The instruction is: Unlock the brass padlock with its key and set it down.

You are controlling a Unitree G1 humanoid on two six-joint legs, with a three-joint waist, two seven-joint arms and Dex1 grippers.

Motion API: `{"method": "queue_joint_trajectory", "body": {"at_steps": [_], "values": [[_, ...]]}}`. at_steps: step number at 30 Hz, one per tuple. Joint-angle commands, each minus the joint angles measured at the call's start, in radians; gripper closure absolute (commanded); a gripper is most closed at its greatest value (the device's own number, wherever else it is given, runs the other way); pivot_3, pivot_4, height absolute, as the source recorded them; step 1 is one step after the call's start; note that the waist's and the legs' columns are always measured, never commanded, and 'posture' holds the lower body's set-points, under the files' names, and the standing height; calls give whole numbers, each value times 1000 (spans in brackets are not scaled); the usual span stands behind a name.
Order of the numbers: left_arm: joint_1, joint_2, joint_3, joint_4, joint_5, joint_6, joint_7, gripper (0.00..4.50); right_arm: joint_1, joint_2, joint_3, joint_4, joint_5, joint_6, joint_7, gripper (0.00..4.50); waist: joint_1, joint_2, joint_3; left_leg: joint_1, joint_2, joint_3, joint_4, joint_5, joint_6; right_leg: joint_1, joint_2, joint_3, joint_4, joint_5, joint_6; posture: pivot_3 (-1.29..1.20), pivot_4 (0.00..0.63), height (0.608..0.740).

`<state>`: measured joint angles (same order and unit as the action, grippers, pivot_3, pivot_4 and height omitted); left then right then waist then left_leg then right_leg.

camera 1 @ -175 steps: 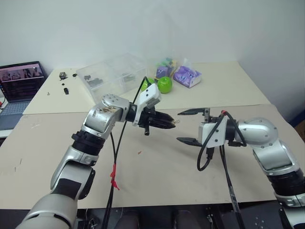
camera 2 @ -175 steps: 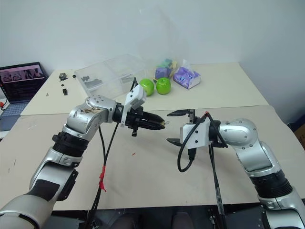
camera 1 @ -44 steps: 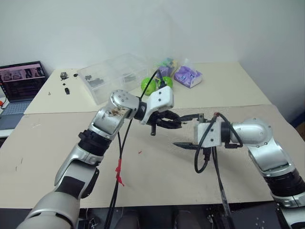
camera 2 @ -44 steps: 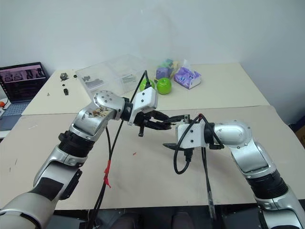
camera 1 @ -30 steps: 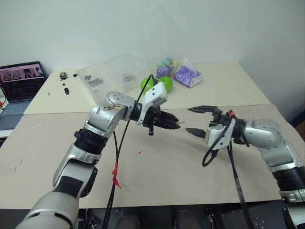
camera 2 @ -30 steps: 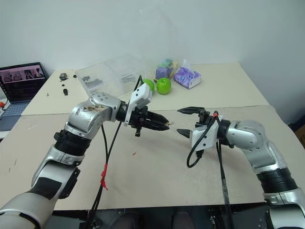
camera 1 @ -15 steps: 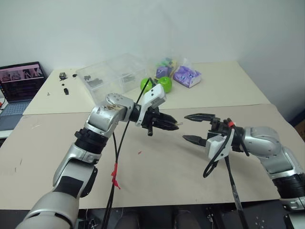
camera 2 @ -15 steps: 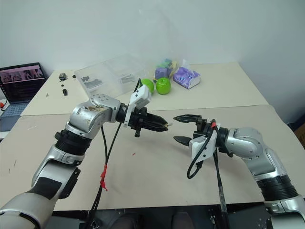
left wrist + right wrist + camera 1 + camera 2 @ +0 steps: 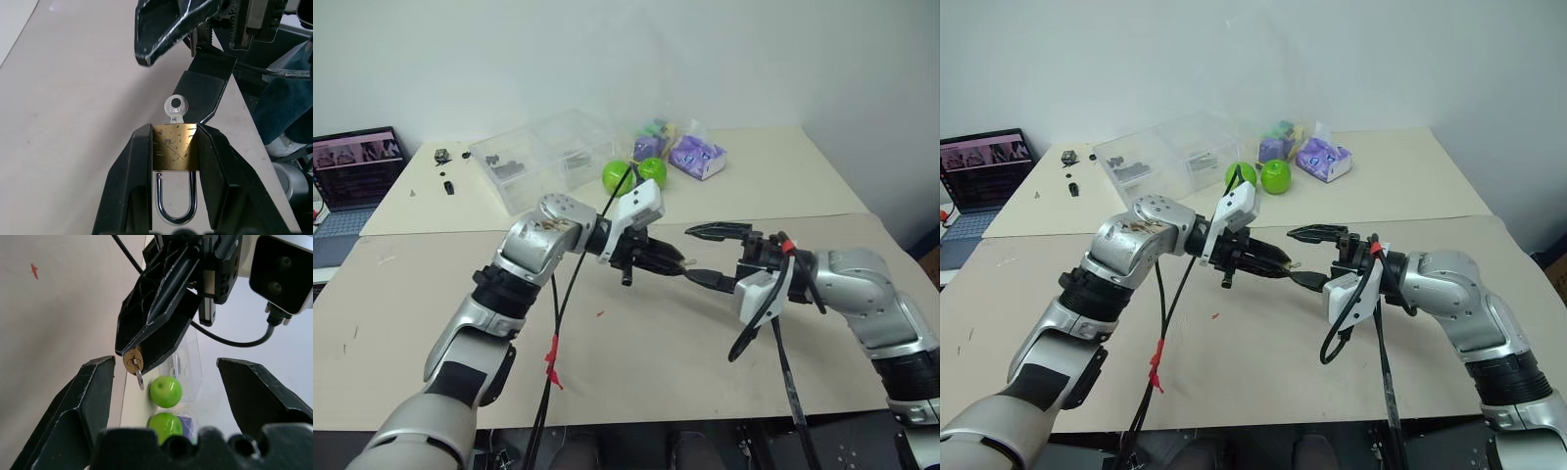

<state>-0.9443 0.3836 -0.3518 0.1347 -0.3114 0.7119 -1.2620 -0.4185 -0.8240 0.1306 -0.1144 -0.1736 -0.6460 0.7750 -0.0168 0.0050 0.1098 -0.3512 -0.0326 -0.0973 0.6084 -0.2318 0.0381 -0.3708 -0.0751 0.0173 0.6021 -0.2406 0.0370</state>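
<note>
Left claw (image 9: 173, 147) is clamping the brass padlock (image 9: 174, 152) by its body above the tabletop (image 9: 636, 352), the key (image 9: 175, 107) protruding from its keyhole. Right claw (image 9: 703, 254) is hovering just beside the padlock, fingers spread wide, gripping nothing.

Right gripper (image 9: 164, 382) fingers stand wide apart at lower frame. Between them, centre frame, the left gripper (image 9: 134, 355) clamps the padlock (image 9: 131, 361); key (image 9: 139, 377) hangs from it. Two green balls (image 9: 166, 391) behind.
</note>
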Motion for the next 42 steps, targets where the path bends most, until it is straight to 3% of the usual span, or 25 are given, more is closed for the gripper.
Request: {"method": "queue_joint_trajectory", "body": {"at_steps": [1,8,11,15,20,31,32,36,42], "values": [[-46,5,2,-1,8,-38,-16,3700,-9,9,-4,-21,14,-2,-9,559,0,0,0,0,0,0,0,0,0,0,0,0,0,0,0,0,150,740],[-60,10,-10,36,28,-81,-31,3700,14,9,2,-37,23,0,-5,559,0,0,0,0,0,0,0,0,0,0,0,0,0,0,0,0,150,740],[-67,7,-11,55,36,-95,-33,3700,14,10,2,-41,27,2,-3,1217,0,0,0,0,0,0,0,0,0,0,0,0,0,0,0,0,150,740],[-74,1,-9,66,40,-102,-38,3700,11,10,0,-39,28,2,-2,2717,0,0,0,0,0,0,0,0,0,0,0,0,0,0,0,0,150,740],[-75,-3,-11,70,41,-106,-36,3700,8,13,-5,-40,22,0,-5,4279,-1,0,0,0,0,0,0,0,0,0,0,0,0,0,0,0,150,740],[-77,-5,-13,80,47,-117,-39,3700,3,25,-8,-37,15,5,-20,4310,0,0,0,0,0,0,0,0,0,0,0,0,0,0,0,0,150,740],[-77,-5,-13,80,48,-117,-39,3700,2,26,-9,-36,20,6,-20,3306,0,0,0,0,0,0,0,0,0,0,0,0,0,0,0,0,150,740],[-77,-8,-11,81,48,-115,-38,3700,-7,28,-9,-28,-11,-2,-28,2063,-1,0,0,0,0,0,0,0,0,0,0,0,0,0,0,0,150,740],[-67,-21,-9,65,41,-95,-24,3700,-4,31,-1,-27,-26,-6,-38,2063,0,0,0,0,0,0,0,0,0,0,0,0,0,0,0,0,150,740]]}}
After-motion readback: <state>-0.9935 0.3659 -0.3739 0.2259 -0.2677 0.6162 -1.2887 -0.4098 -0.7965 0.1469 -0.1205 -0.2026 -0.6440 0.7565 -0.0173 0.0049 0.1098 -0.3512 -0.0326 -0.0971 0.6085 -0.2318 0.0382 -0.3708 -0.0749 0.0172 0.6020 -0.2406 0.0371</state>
